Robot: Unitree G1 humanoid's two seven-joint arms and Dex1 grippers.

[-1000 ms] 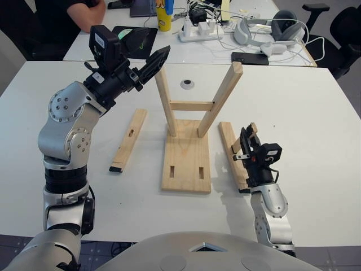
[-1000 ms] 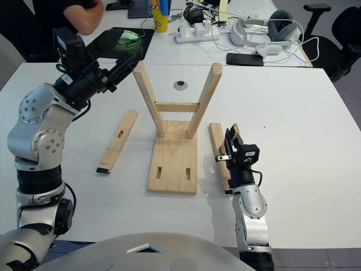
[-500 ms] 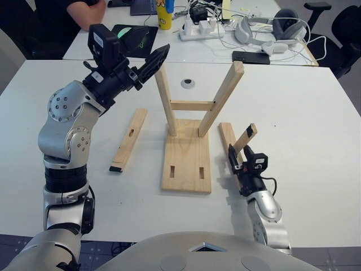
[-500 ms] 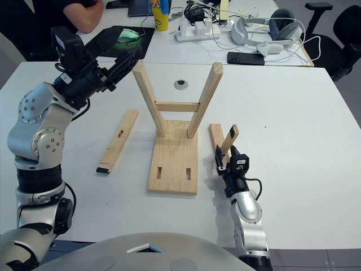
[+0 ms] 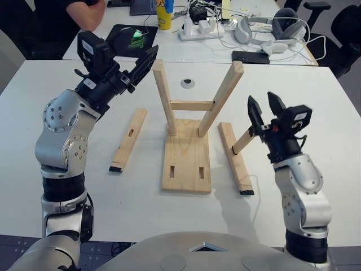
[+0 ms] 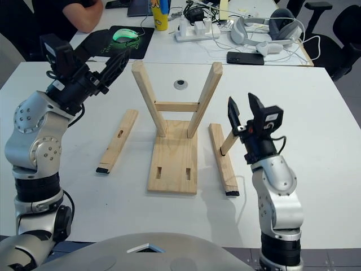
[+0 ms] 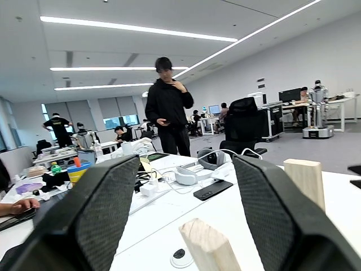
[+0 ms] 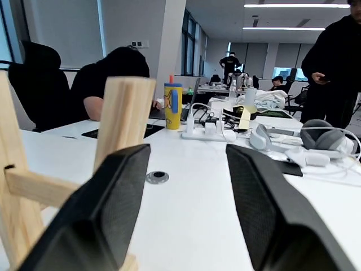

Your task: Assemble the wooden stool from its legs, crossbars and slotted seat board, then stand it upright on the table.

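Stool, wooden, part-assembled, on a white table (image 5: 316,113). Seat board (image 5: 186,164): lies flat at the table's centre. Upright legs (image 5: 164,96), one pair: seated at the board's far end, splayed apart toward the top and tied by a crossbar (image 5: 192,105) between them. Near slots (image 5: 172,171): two, both empty. Loose leg (image 5: 128,139): flat on the table to the board's left, apart from it, one slot showing in its face. Second loose leg (image 5: 236,157): flat just beside the board's right edge, with a short crossbar (image 5: 243,141) standing out of it at a slant. Left gripper (image 5: 141,68): raised, jaws spread wide, holding nothing, close by the top of the left upright leg. Right gripper (image 5: 264,107): raised to the right of the second loose leg, jaws spread, holding nothing, the short crossbar's upper end just below and beside it. Step in hand, as judged: building the second leg pair; first pair done, stool roughly half assembled. Next move, as judged: the loose leg must be brought across and pressed onto the short crossbar's free end, slot lined up with it, before the pair goes into the near slots; a crooked fit there could jam the joint.
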